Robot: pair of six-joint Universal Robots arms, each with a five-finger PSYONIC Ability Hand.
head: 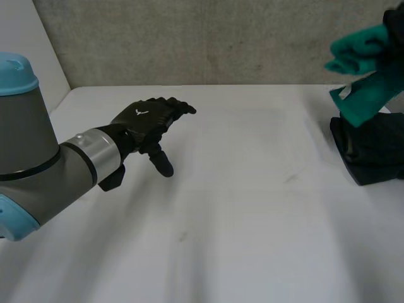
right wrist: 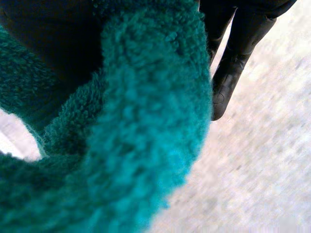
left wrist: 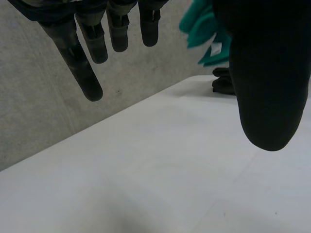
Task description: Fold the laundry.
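Observation:
A teal towel (head: 363,69) hangs bunched in the air at the far right, above the table's right edge. My right hand (head: 396,22) is shut on its upper part. In the right wrist view the fluffy teal towel (right wrist: 146,121) bulges across the palm, with the fingers (right wrist: 228,73) dark behind it. My left hand (head: 148,123) hovers open over the left side of the white table (head: 252,221), fingers spread and holding nothing. From the left wrist, its fingers (left wrist: 92,48) and thumb (left wrist: 269,73) stand apart, and the teal towel (left wrist: 204,34) shows far beyond them.
A dark folded cloth pile (head: 372,151) lies on the table at the right, just below the hanging towel; the dark pile (left wrist: 223,82) also appears beyond the left thumb. A grey wall (head: 202,38) stands along the table's far edge.

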